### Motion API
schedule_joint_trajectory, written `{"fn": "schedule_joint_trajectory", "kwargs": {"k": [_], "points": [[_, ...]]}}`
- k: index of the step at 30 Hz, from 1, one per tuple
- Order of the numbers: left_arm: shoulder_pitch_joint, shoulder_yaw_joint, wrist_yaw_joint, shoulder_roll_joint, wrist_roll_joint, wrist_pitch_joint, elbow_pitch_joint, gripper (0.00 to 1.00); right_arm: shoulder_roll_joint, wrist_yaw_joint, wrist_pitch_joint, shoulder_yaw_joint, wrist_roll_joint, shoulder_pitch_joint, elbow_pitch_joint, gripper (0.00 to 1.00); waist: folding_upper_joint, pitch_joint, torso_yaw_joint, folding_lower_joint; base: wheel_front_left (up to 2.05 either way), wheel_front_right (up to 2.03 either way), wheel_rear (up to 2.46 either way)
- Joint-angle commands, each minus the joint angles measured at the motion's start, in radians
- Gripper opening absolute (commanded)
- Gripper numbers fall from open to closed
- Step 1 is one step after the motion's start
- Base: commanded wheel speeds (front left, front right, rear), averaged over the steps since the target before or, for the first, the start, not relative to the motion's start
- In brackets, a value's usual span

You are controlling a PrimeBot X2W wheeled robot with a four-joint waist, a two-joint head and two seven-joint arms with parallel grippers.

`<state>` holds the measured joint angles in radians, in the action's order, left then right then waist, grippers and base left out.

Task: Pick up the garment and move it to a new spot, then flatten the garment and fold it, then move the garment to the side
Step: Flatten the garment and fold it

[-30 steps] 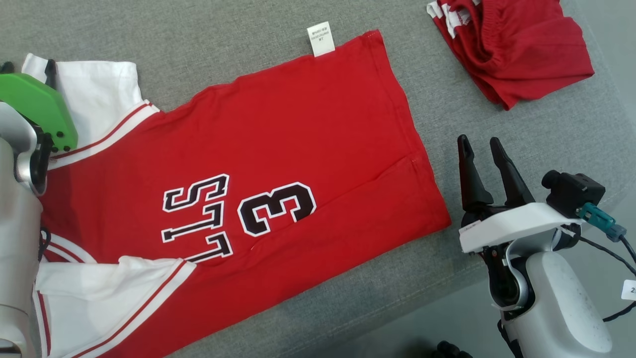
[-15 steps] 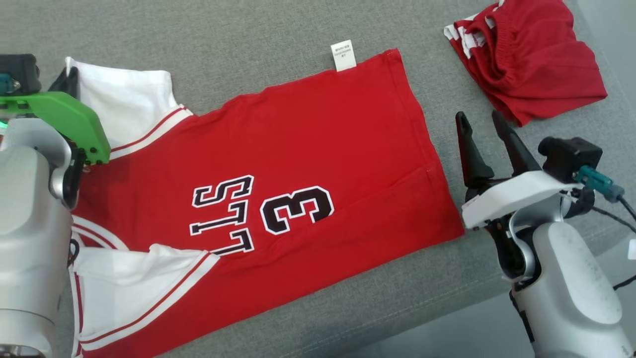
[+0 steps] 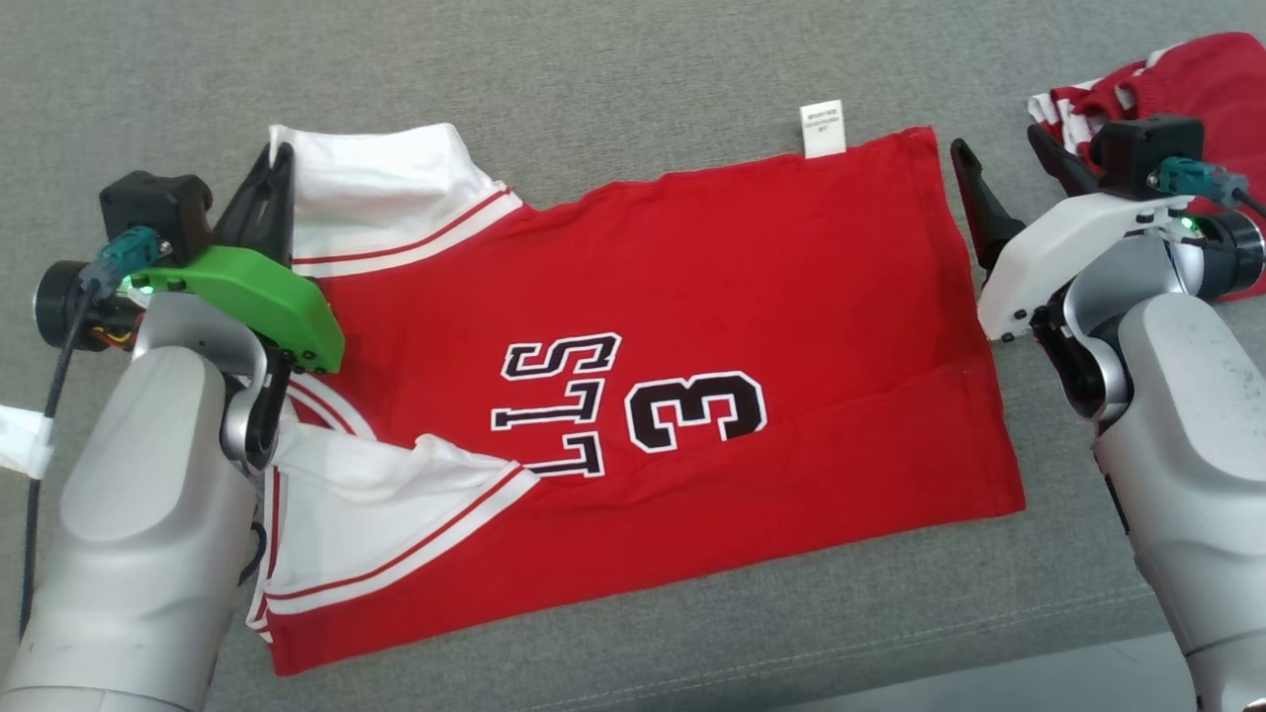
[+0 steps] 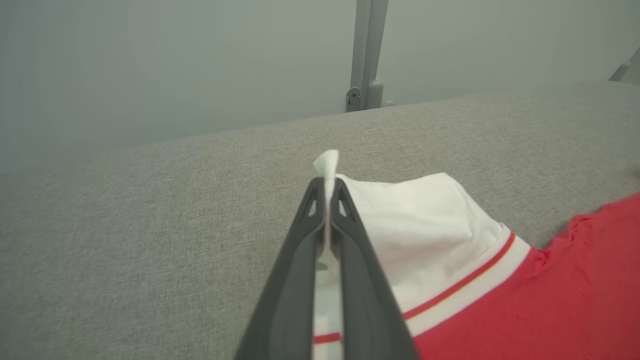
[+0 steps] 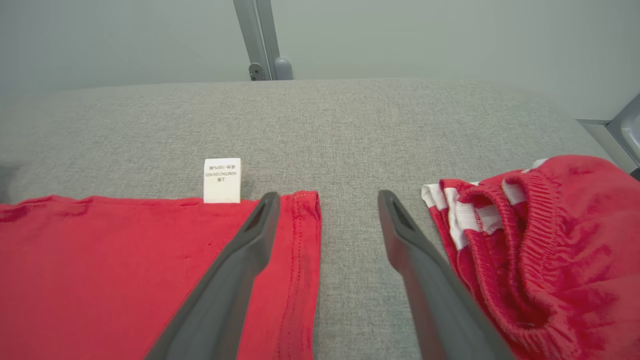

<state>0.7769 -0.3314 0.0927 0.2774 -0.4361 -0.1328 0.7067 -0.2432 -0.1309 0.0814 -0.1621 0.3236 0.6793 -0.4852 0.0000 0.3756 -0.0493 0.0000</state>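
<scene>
2 grippers work the far edge of the red jersey [image 3: 752, 267], which lies spread sideways on the grey tabletop [image 3: 593, 69], number up. Its white sleeve [image 3: 376, 188] is pinched by the far corner in the closed left gripper [image 3: 275, 166], probably to tug that end taut. At the far hem corner the right gripper [image 3: 999, 148] hangs with jaws wide, 1 finger above red cloth and 1 above bare grey, seemingly lined up to take it. Open surface lies beyond the far edge. A bunched red garment [image 3: 1197, 69] crowds the right side, and the tabletop's near edge runs close to the jersey.
</scene>
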Motion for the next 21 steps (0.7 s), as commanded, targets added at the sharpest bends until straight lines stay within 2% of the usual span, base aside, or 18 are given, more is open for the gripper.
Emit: {"fn": "schedule_joint_trajectory", "kwargs": {"k": [1,8,20,21], "points": [[-0.030,-0.006,-0.011,-0.012,-0.006,0.000,-0.035,0.00,-0.023,0.001,0.019,-0.019,0.001,0.040,-0.057,1.00,0.0000,0.007,0.060,0.0000,0.00,0.00,0.00],[-0.057,-0.018,-0.031,-0.036,-0.015,0.014,-0.111,0.00,-0.053,0.001,0.067,-0.074,0.016,0.133,-0.195,1.00,0.0000,0.029,0.099,0.0000,0.00,0.00,0.00],[-0.061,-0.034,-0.043,-0.042,-0.025,0.031,-0.163,0.00,-0.065,0.001,0.071,-0.129,0.071,0.237,-0.379,1.00,0.0000,0.051,0.124,0.0000,0.00,0.00,0.00],[-0.063,-0.034,-0.044,-0.040,-0.026,0.031,-0.164,0.00,-0.065,0.001,0.073,-0.136,0.076,0.236,-0.391,0.96,0.0000,0.049,0.124,0.0000,0.00,0.00,0.00]]}}
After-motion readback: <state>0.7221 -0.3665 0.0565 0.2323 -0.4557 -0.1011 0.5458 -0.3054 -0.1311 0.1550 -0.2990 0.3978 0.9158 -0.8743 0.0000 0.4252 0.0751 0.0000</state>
